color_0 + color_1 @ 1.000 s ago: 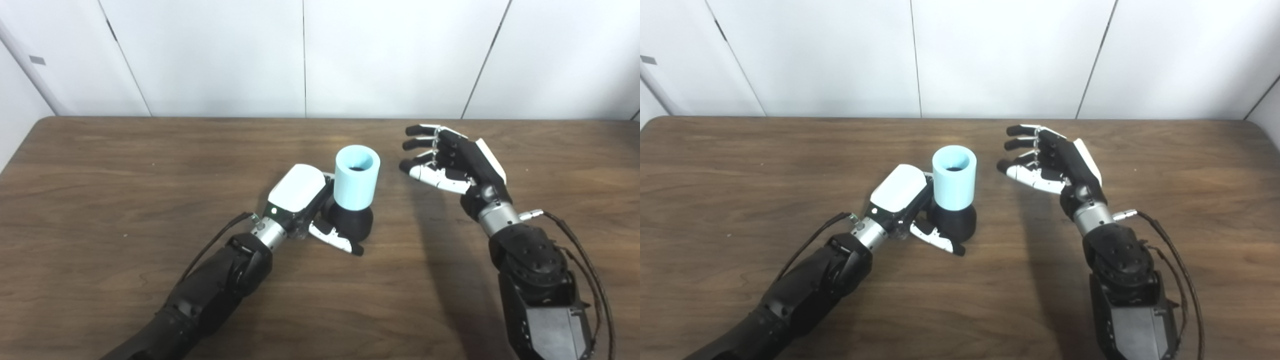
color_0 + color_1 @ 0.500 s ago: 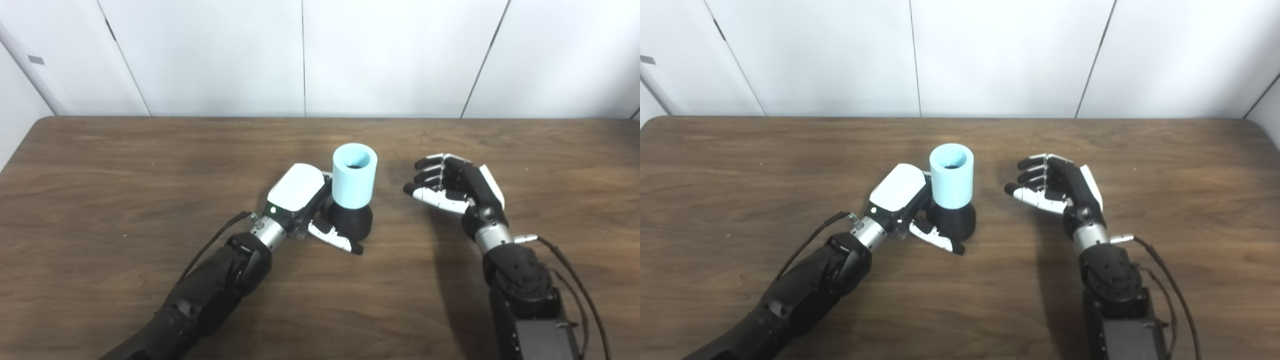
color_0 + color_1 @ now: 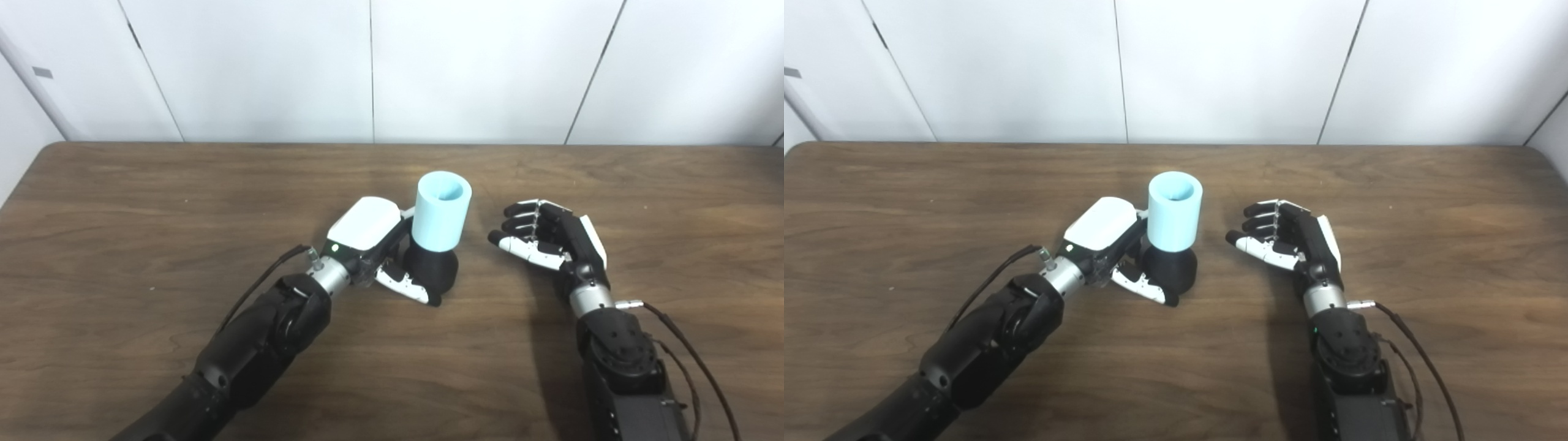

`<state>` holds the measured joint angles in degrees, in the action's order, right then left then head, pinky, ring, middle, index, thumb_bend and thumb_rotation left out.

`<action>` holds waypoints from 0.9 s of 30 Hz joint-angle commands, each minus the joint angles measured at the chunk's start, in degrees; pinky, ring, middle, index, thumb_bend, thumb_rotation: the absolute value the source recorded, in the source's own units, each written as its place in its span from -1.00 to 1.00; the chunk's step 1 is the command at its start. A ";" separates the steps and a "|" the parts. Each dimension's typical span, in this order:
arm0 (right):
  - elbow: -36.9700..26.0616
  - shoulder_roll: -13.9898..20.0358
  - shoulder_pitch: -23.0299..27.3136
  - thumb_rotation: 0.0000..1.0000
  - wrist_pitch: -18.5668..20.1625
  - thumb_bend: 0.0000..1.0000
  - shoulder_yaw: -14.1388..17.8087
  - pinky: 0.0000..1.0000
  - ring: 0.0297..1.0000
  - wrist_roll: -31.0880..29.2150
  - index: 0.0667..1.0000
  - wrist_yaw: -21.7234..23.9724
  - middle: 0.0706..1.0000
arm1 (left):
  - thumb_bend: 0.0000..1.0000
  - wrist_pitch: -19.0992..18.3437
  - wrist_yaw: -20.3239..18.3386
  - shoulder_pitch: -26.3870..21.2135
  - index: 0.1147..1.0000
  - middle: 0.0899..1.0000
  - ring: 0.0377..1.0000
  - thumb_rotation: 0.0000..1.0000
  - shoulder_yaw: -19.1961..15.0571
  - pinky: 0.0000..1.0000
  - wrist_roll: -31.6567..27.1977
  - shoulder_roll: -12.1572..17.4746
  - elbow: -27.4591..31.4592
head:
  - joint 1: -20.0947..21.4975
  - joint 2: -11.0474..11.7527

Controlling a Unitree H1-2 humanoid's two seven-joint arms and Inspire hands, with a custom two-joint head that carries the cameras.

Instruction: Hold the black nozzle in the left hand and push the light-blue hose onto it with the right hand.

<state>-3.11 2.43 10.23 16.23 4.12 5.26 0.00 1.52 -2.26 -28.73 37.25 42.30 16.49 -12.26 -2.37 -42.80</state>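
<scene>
Light-blue hose point(image 3: 442, 210) stands seated over the black nozzle point(image 3: 432, 272) at mid-table point(image 3: 122, 208), the left hand point(image 3: 380, 245) clamped around the nozzle's base. Just beside it, the right hand point(image 3: 548, 239) hangs empty, fingers loosely spread. The fitting step looks essentially done; the next move probably calls for only a firm downward press if the hose sits loose.

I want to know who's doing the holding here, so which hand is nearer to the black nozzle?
Left. The left hand is wrapped around the black nozzle, touching it. The right hand is open, off to the nozzle's right with bare table between them.
</scene>
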 commanded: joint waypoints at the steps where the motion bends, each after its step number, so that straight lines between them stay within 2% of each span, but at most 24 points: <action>1: -1.56 -0.07 1.98 -1.00 -5.72 0.05 0.56 -0.25 -0.10 -0.77 -0.05 -1.40 -0.14 | 0.98 -7.49 -15.79 5.12 0.87 0.99 1.00 -0.38 4.01 0.96 1.38 2.31 -4.63 | -0.02 -0.03; 12: -1.34 0.18 2.20 -1.00 -6.49 0.05 0.84 -0.32 -0.16 -2.01 -0.04 -1.29 -0.16 | 0.98 -9.65 -18.53 4.95 0.90 1.00 1.00 -0.39 4.65 1.00 1.74 2.29 -4.50 | -0.14 -0.18; 17: -1.35 0.16 2.34 -1.00 -6.33 0.04 0.88 -0.31 -0.16 -2.28 -0.03 -1.29 -0.15 | 0.97 -11.91 -23.19 3.91 0.90 1.00 1.00 -0.38 5.52 1.00 1.93 2.91 -4.11 | -0.18 -0.24; 20: -1.42 0.21 2.36 -1.00 -6.31 0.04 0.86 -0.32 -0.17 -2.22 -0.03 -1.41 -0.16 | 0.99 -12.43 -24.60 3.73 0.89 1.00 1.00 -0.39 5.64 1.00 1.84 3.06 -3.93 | -0.07 -0.29; 27: -1.44 0.26 2.40 -1.00 -6.60 0.04 0.87 -0.35 -0.18 -2.35 -0.02 -1.58 -0.16 | 1.00 -12.14 -25.67 3.45 0.99 1.00 1.00 -0.15 6.37 1.00 2.63 3.27 -3.37 | -0.02 -0.35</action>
<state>-2.50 2.46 10.15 15.31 4.21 3.83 -0.54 -4.45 -12.29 -31.61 37.71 42.49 16.39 -9.68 -2.37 -43.15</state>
